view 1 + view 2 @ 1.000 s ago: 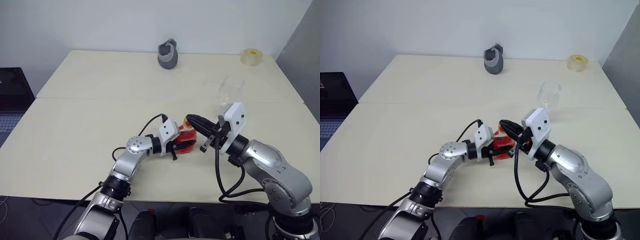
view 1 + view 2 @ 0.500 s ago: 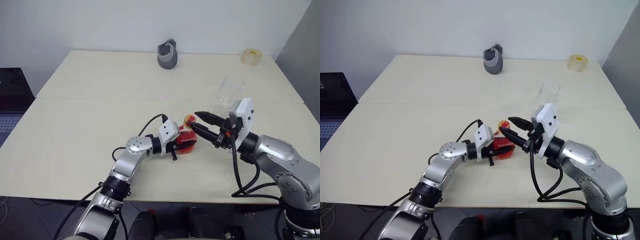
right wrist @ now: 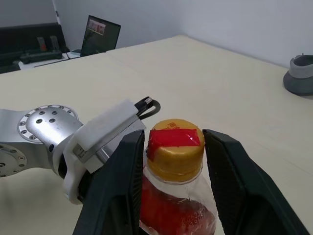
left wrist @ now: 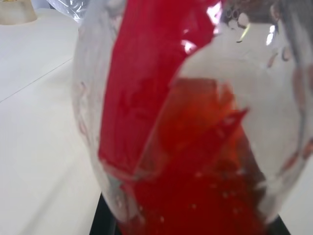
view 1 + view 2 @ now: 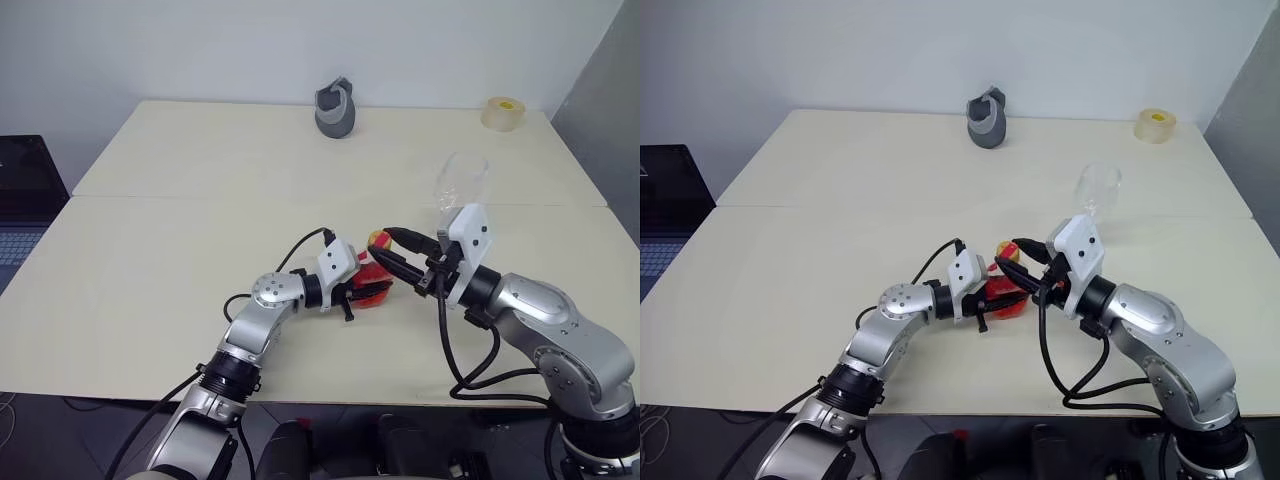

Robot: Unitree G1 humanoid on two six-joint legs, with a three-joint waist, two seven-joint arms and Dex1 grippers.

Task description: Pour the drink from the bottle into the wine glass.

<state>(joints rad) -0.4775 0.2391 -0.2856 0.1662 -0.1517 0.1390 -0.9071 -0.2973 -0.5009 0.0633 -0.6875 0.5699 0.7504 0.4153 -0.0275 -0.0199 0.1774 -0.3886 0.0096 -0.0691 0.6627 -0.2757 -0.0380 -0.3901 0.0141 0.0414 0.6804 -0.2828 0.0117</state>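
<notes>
The bottle [image 5: 373, 284] stands upright near the table's front middle, with the red drink [image 4: 195, 171] in its clear rounded body. My left gripper [image 5: 357, 292] comes in from the left and is shut on that body. My right gripper [image 5: 383, 243] reaches in from the right at cap height. It is open, one black finger [image 3: 128, 166] on each side of the yellow cap [image 3: 175, 147], close to it. The wine glass [image 5: 460, 184] stands upright and looks empty, behind the right gripper.
A grey cup-like object [image 5: 336, 110] sits at the back middle of the table [image 5: 150, 250]. A tape roll [image 5: 503, 113] lies at the back right corner. A laptop [image 5: 25, 200] lies off the left edge. Black cables loop from both wrists.
My right gripper was shut at the bottle's top, then opened and drew off to the right. Now it has come back with its fingers either side of the cap. The left arm kept still.
</notes>
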